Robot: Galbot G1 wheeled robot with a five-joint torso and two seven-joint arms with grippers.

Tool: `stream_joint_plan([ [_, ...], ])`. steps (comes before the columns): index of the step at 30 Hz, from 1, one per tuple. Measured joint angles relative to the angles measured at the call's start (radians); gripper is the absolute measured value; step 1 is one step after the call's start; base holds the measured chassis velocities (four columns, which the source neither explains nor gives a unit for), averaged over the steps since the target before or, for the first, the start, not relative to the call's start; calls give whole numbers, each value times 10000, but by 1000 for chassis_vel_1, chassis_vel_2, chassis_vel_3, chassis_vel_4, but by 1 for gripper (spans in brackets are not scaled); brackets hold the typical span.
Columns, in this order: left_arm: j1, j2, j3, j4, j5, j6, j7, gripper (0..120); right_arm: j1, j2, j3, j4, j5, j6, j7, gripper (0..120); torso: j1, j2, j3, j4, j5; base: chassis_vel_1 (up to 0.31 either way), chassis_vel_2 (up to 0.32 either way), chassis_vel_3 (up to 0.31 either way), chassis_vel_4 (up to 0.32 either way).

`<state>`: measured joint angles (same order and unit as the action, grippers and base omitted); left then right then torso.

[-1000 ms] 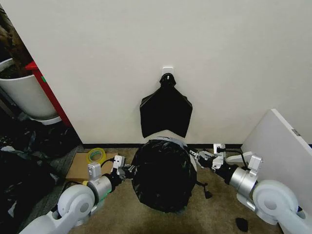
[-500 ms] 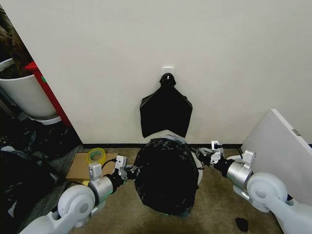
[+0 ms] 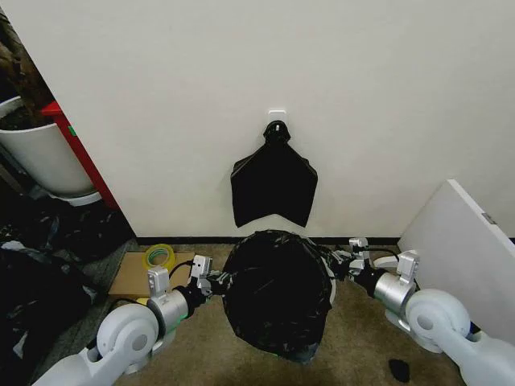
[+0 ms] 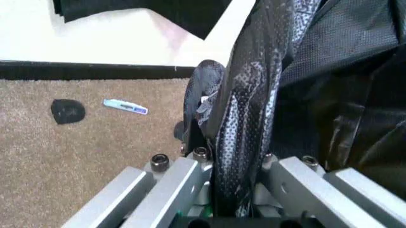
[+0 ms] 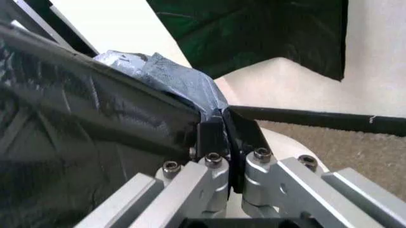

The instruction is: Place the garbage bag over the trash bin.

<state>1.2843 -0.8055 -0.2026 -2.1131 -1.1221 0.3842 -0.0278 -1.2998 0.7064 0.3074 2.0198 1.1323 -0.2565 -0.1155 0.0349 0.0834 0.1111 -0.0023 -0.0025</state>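
Your garbage bag [image 3: 275, 293] hangs stretched between the two claws, draped over the trash bin [image 5: 288, 145], whose pale rim peeks out just beside the right claw [image 3: 341, 264]. Left claw [image 3: 213, 281] is clamped on the bag's edge; right claw is pinched on the opposite edge.

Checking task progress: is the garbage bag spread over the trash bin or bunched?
Spread: the garbage bag drapes over the trash bin, held between left gripper and right gripper.
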Motion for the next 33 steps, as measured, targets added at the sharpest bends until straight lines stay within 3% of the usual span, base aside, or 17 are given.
stream_joint_plan([
  [5,0,-169,-9,41,-182,99,-362,1,-222,29,285,-30,-115,174,264,13,0,0,0,0,-1,0,0,0,0],
  [9,34,-256,-30,85,-223,205,-557,1,-447,91,950,-58,241,229,692,34,0,0,0,0,-1,0,0,0,0],
  [15,31,-373,-2,129,-216,272,-745,1,-728,247,1555,30,610,277,906,52,0,0,0,0,3,0,0,0,0],
  [20,18,-731,65,258,-175,214,-1735,1,-1222,498,2323,645,882,265,1450,70,0,0,0,-1,0,0,0,0,0],
  [24,52,-1290,156,348,313,-427,-2956,1,-1544,759,2380,1795,130,-77,2183,85,0,0,0,2,-2,0,0,0,0],
  [28,16,-1641,390,429,1328,-906,-3439,1,-1936,1135,1733,3290,-1089,-751,2922,81,0,0,-1,0,-2,0,0,0,0],
  [33,-291,-1865,1070,478,2503,-1214,-3404,1,-1958,1508,405,3979,-2837,-1289,3432,59,0,0,-1,1,-2,0,0,0,0],
])
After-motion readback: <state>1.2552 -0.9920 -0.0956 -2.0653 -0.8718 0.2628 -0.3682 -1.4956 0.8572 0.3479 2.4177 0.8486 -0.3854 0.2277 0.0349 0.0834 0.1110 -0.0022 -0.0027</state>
